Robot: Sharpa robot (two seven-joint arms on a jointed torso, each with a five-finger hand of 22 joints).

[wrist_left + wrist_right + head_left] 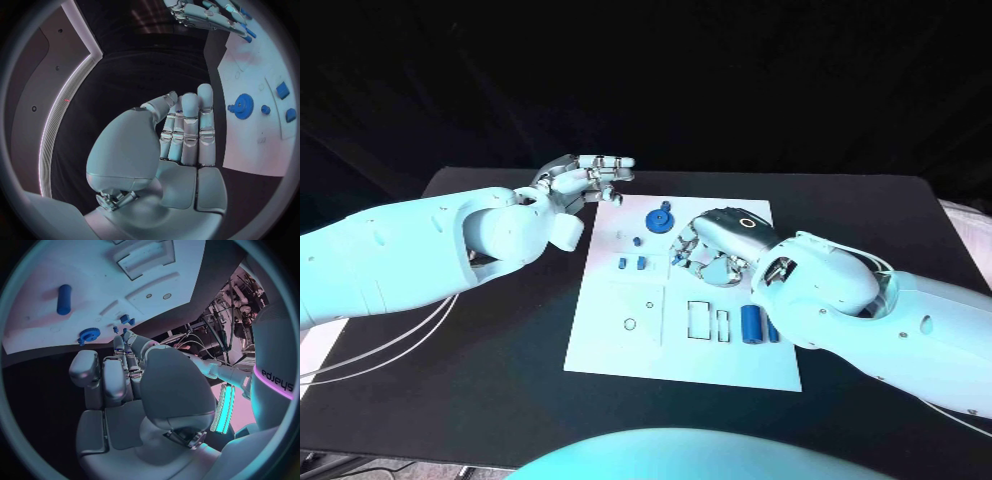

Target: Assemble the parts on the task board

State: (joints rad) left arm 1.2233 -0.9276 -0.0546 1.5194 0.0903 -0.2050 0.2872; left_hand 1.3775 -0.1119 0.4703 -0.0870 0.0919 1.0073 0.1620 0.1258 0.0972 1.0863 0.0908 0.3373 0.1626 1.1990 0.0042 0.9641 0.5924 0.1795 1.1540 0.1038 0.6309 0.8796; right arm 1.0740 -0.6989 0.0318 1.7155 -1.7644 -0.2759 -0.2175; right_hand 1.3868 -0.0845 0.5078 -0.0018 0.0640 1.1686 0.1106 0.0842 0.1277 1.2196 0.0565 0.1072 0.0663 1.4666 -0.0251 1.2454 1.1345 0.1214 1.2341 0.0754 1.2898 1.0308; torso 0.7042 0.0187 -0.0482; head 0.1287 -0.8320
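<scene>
Task board (678, 350) mid-table. Blue gear (658, 219) at its 12 o'clock; blue cylinder (751, 322) at 4. Right hand (714, 250) well above board centre, fingers curled, contents cannot tell. Left hand (583, 178) off board at 10 o'clock, fingers straight, together, empty.

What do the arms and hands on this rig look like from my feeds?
Both arms are smooth, rounded white shells. The left arm trails thin pale cables beneath it. Each ends in a silver, segmented, many-fingered hand: left hand, right hand. The right hand's back carries a small ring mark.
</scene>
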